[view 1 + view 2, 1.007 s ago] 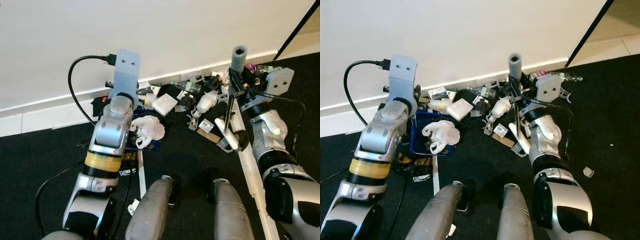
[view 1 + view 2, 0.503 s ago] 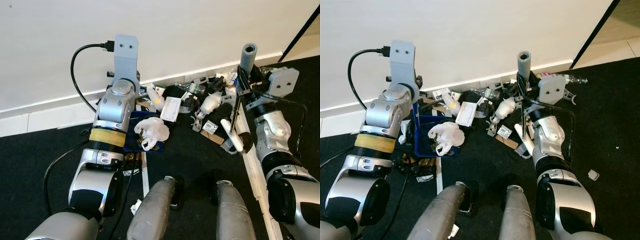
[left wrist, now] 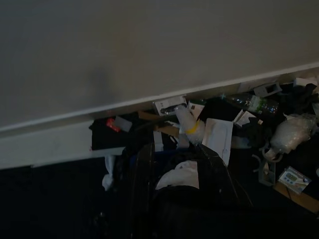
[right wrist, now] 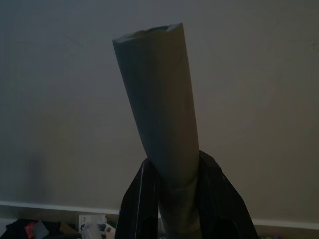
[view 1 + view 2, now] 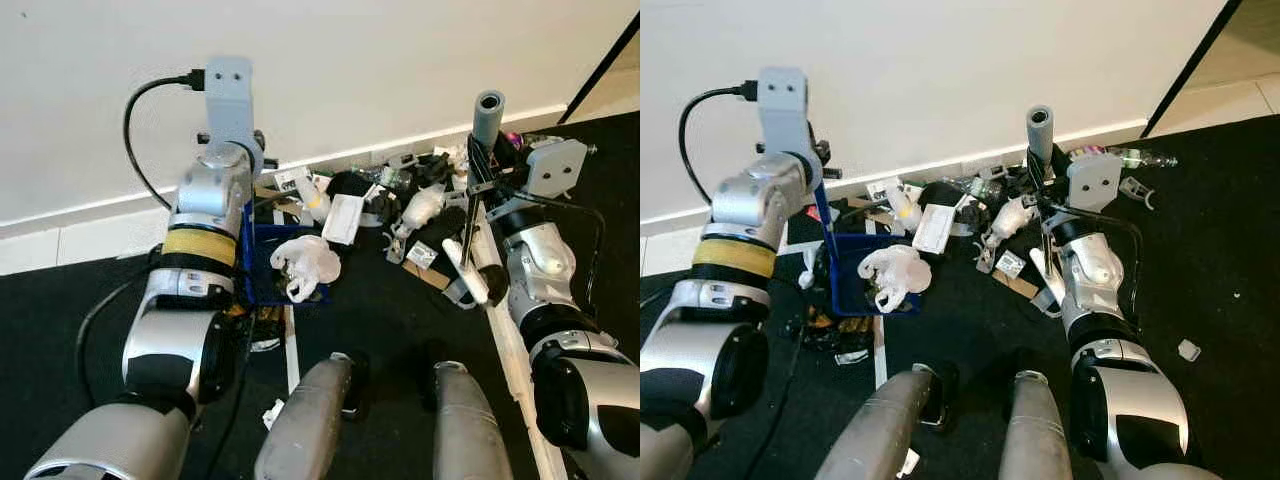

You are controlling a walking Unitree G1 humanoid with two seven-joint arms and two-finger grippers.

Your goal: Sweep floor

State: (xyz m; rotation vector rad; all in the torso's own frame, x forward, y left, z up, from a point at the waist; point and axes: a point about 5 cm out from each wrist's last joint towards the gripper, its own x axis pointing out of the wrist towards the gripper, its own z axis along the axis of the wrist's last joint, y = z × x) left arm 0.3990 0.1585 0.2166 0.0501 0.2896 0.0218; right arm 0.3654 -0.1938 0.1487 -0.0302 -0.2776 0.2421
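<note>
- Because I stand on the black carpet (image 5: 970, 320) right over the mess, my two grey legs (image 5: 305, 425) show nearest to me, planted just short of the blue dustpan (image 5: 855, 270).
- While my left arm reaches down beside that dustpan, the crumpled white plastic bag (image 5: 895, 275) lies in its tray, so I judge the pan is tilted to keep its catch while it faces the rest of the litter.
- My left gripper (image 3: 182, 199) is closed on the dustpan's handle, though the left wrist view is dark, with only black shapes near a white wad.
- Since sweeping needs a firm hold, my right gripper (image 4: 172, 199) is clamped on the grey broom handle (image 4: 157, 109), one black finger (image 4: 142, 204) on each side of it.
- Held nearly upright, the handle's thin rod runs down to the pale brush head (image 5: 465, 275), which rests on the carpet beside a white strip (image 5: 505, 350).
- Beyond the brush, the litter pile (image 5: 400, 200) of boxes, wrappers and a clear bottle (image 5: 1130, 155) lies against the white baseboard (image 5: 100, 215), apparently herded there so the wall (image 5: 350, 60) stops it scattering.
- As I judge it, most of the rubbish is not yet in the pan.
</note>
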